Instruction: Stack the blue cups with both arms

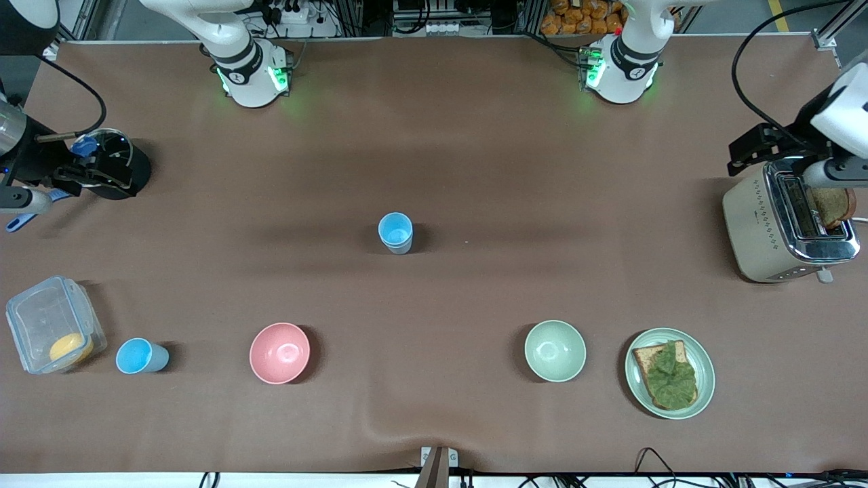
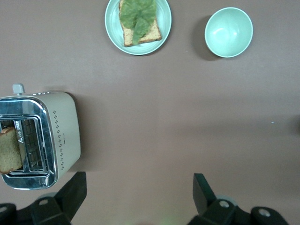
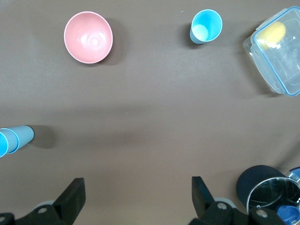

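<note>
Brown cloth is covering the bench (image 1: pixel 475 169), and two blue cups are already sitting nested one inside the other as a stacked pair (image 1: pixel 396 232) at its middle, standing upright and well apart from everything else. The right wrist view is catching that stacked pair (image 3: pixel 13 139) at its edge. A single blue cup (image 1: pixel 140 356) is standing nearer the front camera toward the right arm's end, between a clear lidded container (image 1: pixel 53 324) with something yellow in it and a pink bowl (image 1: pixel 279 352); the right wrist view is showing a whitish patch inside this single blue cup (image 3: pixel 205 26).

The right end effector (image 3: pixel 136 197) is hovering over bare bench beside a dark round pot (image 1: pixel 116 163) at the right arm's end, its fingers standing wide apart and gripping nothing. The left end effector (image 2: pixel 139 193) is hanging over the bench just beside a cream toaster (image 1: pixel 786 224) at the left arm's end, fingers likewise spread and empty. A slice of toast (image 1: pixel 833 207) is sticking up from the toaster's slot.

A pale green bowl (image 1: pixel 555 350) is resting nearer the front camera, beside a green plate (image 1: pixel 705 369) carrying bread topped with lettuce (image 1: pixel 668 375).
</note>
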